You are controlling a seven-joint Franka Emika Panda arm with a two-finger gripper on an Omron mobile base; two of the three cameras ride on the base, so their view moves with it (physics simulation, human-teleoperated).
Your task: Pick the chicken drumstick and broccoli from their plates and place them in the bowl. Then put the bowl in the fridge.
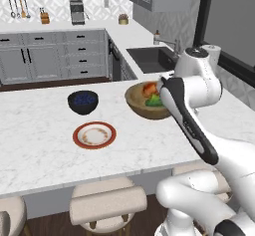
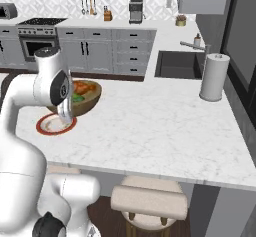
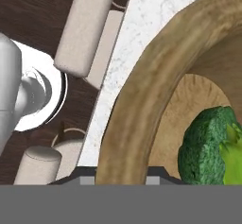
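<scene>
bowl: the wooden bowl (image 1: pixel 149 102) sits on the white counter (image 1: pixel 45 155), near the sink-side end — you see its thick rim close up in the hand view (image 3: pixel 142 100).
food: drumstick (image 1: pixel 149 89) and broccoli (image 1: pixel 155 100) both lie inside the bowl already, so judge the loading step done; broccoli also shows close up on the inner floor (image 3: pixel 210 145).
claw: gripper (image 3: pixel 120 176) is clamped shut on the bowl rim — rim runs between the two tips at the bottom of the hand view, a wall pinch suits a wide shallow bowl you can't span.
next: likely lift and carry to the fridge; keep it level or the food rolls out.
plate: red-rimmed plate (image 1: pixel 94 135) is bare, near the bowl.
around: dark bowl (image 1: pixel 82 101) beside the plate, apart from the wooden one; paper towel roll (image 2: pixel 214 77) by the sink (image 2: pixel 177 65).
in the way: stools (image 1: pixel 107 204) under the counter edge — mind them when the base drives.
</scene>
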